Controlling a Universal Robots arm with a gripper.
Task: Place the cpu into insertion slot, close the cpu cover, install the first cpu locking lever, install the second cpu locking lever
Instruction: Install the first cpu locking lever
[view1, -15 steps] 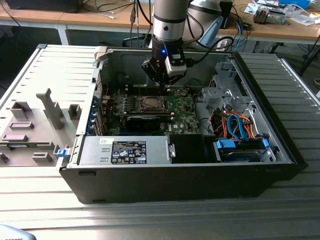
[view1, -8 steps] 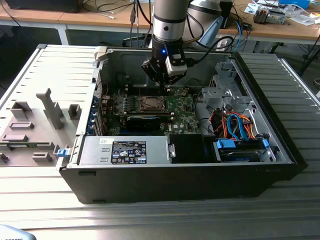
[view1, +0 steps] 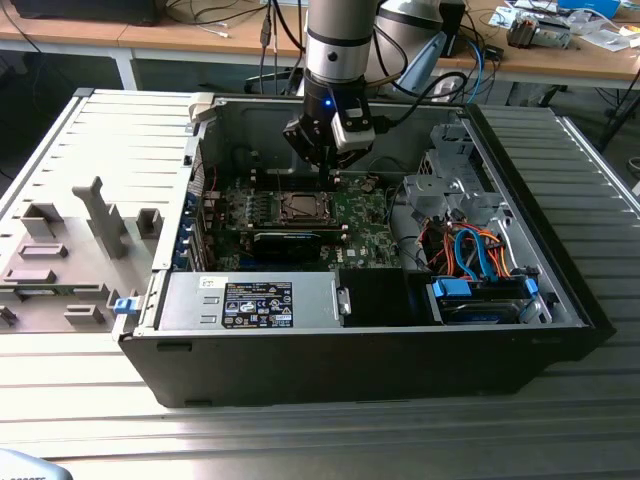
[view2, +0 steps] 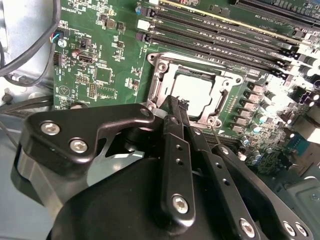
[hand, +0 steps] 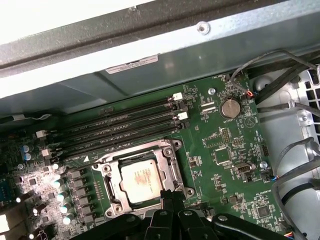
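In the upper middle of the exterior view, the gripper (view1: 335, 176) hangs inside the open computer case (view1: 330, 372), low over the green motherboard (view1: 365, 225). It sits just beside the insertion slot (view1: 282, 207), on the side toward the exterior view's right. In both wrist views its black fingers (view2: 176, 145) look pressed together, with nothing visible between them. Their tips (hand: 167, 195) are at the edge of the socket.

The cpu (hand: 141, 180) lies flat in the slot, its pale metal top (view2: 192, 92) showing through the window of the cpu cover (hand: 169, 159). The cover lies down around the chip as a silver frame (view2: 162, 75). Long black memory slots (hand: 120, 132) run alongside the socket. The case rests on a ridged metal tabletop (view1: 300, 445).
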